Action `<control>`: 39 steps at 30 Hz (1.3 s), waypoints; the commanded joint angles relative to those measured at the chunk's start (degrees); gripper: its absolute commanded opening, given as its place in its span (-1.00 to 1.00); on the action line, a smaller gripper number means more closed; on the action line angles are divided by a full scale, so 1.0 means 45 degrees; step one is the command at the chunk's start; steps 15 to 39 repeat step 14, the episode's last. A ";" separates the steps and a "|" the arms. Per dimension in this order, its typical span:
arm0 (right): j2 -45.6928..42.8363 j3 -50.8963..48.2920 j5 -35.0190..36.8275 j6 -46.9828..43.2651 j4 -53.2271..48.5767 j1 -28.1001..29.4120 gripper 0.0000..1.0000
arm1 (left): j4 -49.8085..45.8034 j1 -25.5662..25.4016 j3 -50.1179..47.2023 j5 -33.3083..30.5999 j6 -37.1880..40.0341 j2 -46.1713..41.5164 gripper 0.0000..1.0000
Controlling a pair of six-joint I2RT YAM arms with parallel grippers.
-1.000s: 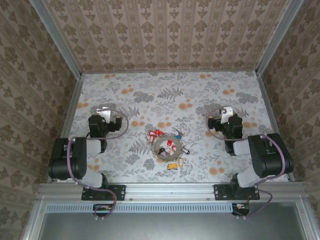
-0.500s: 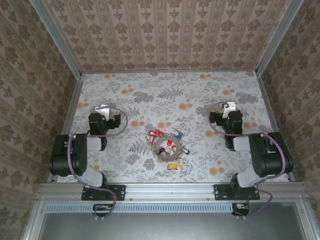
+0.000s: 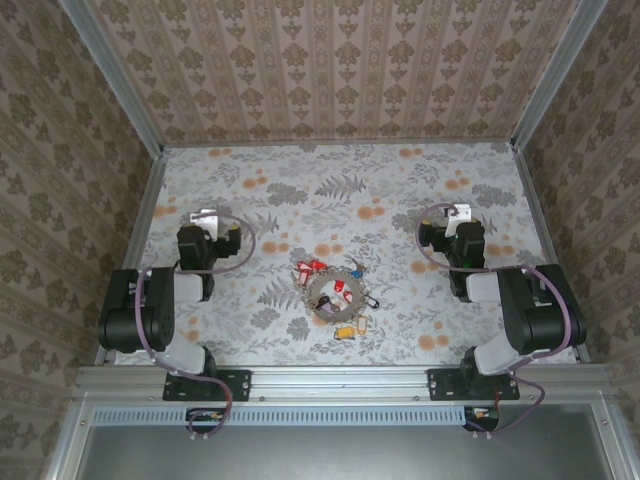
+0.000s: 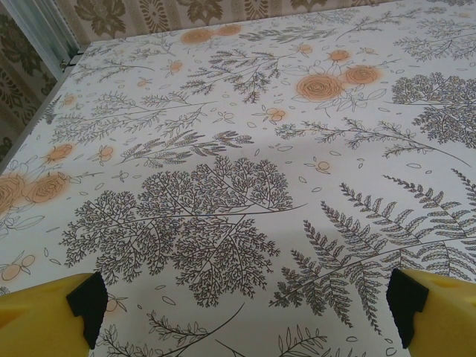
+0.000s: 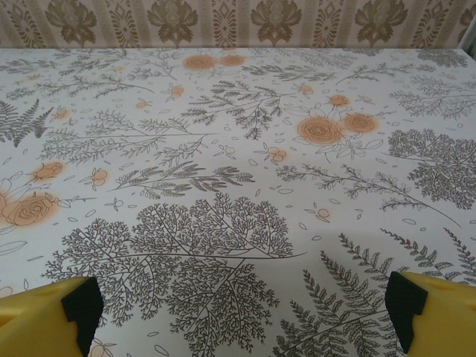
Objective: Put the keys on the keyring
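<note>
1. bench [image 3: 350,175]: floral cloth, walled on three sides.
2. left hand [image 4: 245,309], right hand [image 5: 242,305]: jaws spread wide, empty; yellow fingers [image 4: 44,316] cut off at the lower corners.
3. keyring [image 3: 331,294]: flat on bench, between the arms.
4. keys [image 3: 349,328]: red, blue and yellow heads fanned around it; too small for me to count or tell which are threaded.
</note>
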 commanded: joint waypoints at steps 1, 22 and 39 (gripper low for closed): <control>0.0068 0.0382 0.0074 0.0330 -0.0328 -0.0043 0.99 | -0.0010 0.0104 0.0227 -0.0080 -0.0245 -0.0090 1.00; -0.0050 0.0183 0.0148 0.0274 -0.0048 0.0004 0.99 | 0.0039 -0.0012 0.0210 -0.0216 -0.0179 -0.0100 1.00; -0.0050 0.0183 0.0148 0.0274 -0.0048 0.0004 0.99 | 0.0039 -0.0012 0.0210 -0.0216 -0.0179 -0.0100 1.00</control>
